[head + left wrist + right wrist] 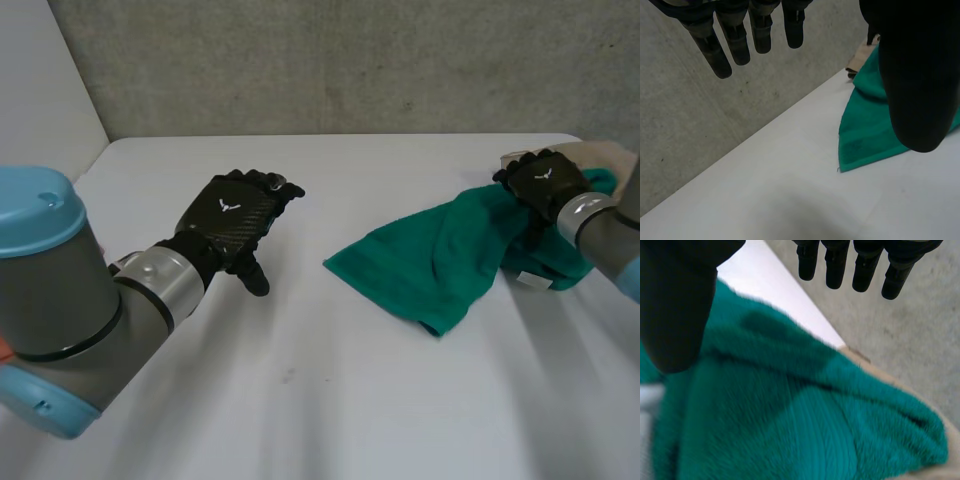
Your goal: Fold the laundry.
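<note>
The left hand [235,222] is observed over the white table [350,390], fingers [722,55] straight and apart, nothing gripped. The right hand [545,185] is positioned over the green towel [440,260], fingers [835,270] extended, clear of the thumb. The towel is bunched under its palm. A beige cloth [605,155] is noted just beyond the fingertips.

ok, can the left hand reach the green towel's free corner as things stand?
Probably yes. Bare table lies between the open left hand and the green towel corner, with nothing in between. The right hand is over the far end.
</note>
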### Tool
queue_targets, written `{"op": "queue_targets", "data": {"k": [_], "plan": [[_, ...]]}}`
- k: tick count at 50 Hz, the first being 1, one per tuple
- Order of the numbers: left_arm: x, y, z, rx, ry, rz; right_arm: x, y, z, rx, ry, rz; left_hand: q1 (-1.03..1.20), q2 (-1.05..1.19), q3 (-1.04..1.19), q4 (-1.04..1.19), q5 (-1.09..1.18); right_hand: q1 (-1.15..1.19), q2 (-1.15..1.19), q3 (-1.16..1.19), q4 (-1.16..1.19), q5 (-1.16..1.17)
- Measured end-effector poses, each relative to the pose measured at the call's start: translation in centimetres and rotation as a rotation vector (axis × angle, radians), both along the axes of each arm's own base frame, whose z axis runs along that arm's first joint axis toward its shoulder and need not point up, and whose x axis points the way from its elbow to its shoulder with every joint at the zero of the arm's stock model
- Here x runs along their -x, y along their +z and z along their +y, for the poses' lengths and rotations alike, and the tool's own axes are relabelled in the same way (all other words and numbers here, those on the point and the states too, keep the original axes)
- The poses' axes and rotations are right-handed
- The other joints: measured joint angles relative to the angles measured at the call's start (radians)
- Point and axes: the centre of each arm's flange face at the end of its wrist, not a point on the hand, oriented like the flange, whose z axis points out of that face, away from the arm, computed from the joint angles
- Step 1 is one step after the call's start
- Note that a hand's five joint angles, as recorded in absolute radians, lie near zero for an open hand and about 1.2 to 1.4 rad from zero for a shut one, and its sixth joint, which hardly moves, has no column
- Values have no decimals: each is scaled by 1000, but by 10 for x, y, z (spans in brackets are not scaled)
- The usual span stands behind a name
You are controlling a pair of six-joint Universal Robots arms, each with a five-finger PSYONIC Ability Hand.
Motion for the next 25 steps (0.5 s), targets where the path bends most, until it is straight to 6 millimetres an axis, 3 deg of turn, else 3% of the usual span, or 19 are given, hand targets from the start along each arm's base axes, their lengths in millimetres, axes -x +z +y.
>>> {"op": "queue_targets", "data": {"k": [5, 7, 8, 11, 19, 22, 25], "plan": [[-4, 5, 10, 4, -2, 22, 1, -28, -23, 3, -42, 83, 0, 0, 0, 0, 0, 403, 413, 411, 387, 377], [-7, 7, 12, 9, 0, 28, -2, -31, -25, 12, -38, 105, 0, 0, 0, 0, 0, 769, 824, 810, 807, 785], [-8, 8, 13, 13, 3, 31, -5, -29, -24, 18, -30, 105, 0, 0, 0, 0, 0, 831, 926, 917, 911, 877], [-12, 10, 13, 21, 12, 37, -18, -11, -15, 55, 8, 71, 0, 0, 0, 0, 0, 831, 949, 964, 975, 898], [-25, 22, 1, 60, 69, 59, -58, 92, 50, 269, 169, -187, 0, 0, 0, 0, 0, 831, 949, 972, 981, 899], [-31, 28, -4, 71, 92, 72, -70, 111, 80, 280, 225, -249, 0, 0, 0, 0, 0, 831, 949, 972, 982, 908], [-37, 33, -9, 79, 120, 92, -81, 117, 114, 245, 279, -274, 0, 0, 0, 0, 0, 831, 949, 972, 983, 913]]}}
